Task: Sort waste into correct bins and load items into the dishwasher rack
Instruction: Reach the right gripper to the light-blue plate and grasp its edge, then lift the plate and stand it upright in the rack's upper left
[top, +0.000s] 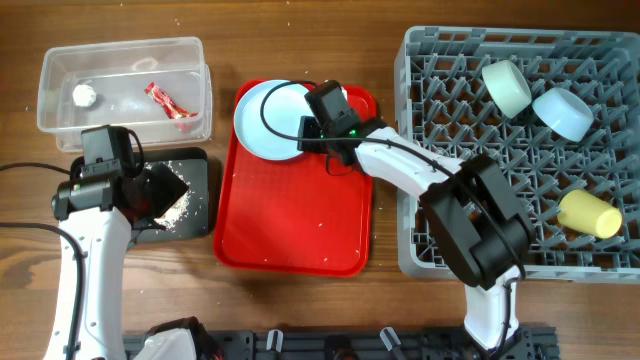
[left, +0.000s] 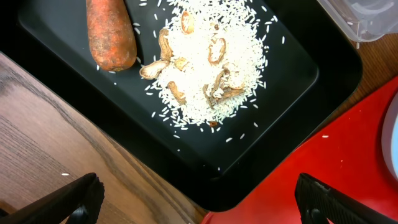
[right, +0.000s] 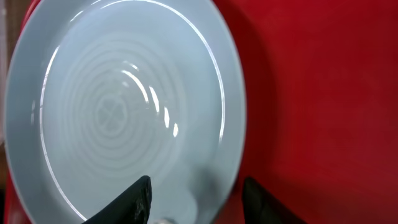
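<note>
- Right claw (right: 196, 202) at the 12 o'clock end of the red tray (top: 295, 220), jaws apart, astride the near rim of the pale plate (right: 124, 106): one finger above the plate face, the other toward the tray side. Not yet closed on anything.
- Plate lying flat in the 11 o'clock corner of the tray. Dishwasher rack (top: 450, 38) at 3 o'clock on the bench (top: 300, 40), already holding a pale green cup (top: 507, 85), a light blue bowl (top: 563, 112) and a yellow cup (top: 590, 213).
- Left claw (left: 199, 205) wide apart and holding nothing, hanging over the black tray (left: 292, 93) at 9 o'clock, above rice (left: 208, 68), peanuts (left: 164, 46) and a carrot (left: 111, 34).
- Clear bin (top: 125, 70) at 10 o'clock, with a crumpled white ball (top: 84, 95) and a red wrapper (top: 168, 103) inside.
- Probably the step in hand: pinching the plate rim for the carry to the rack.
- Danger of slipping: glossy thin rim, flat against the tray, so little room for a finger under it; a shallow bite likely to lose the plate during the lift.
- Danger of pushing instead of gripping: a finger landing on top of the rim, sliding the plate toward 12 o'clock and over the tray lip.
- Danger of dragging the red tray along with the plate, against the black tray just beside it at 9 o'clock, with rice spilling onto the bench.
- Danger on the way to 3 o'clock: a plate held by one edge only, tilting and knocking the rack wall or its tines.
</note>
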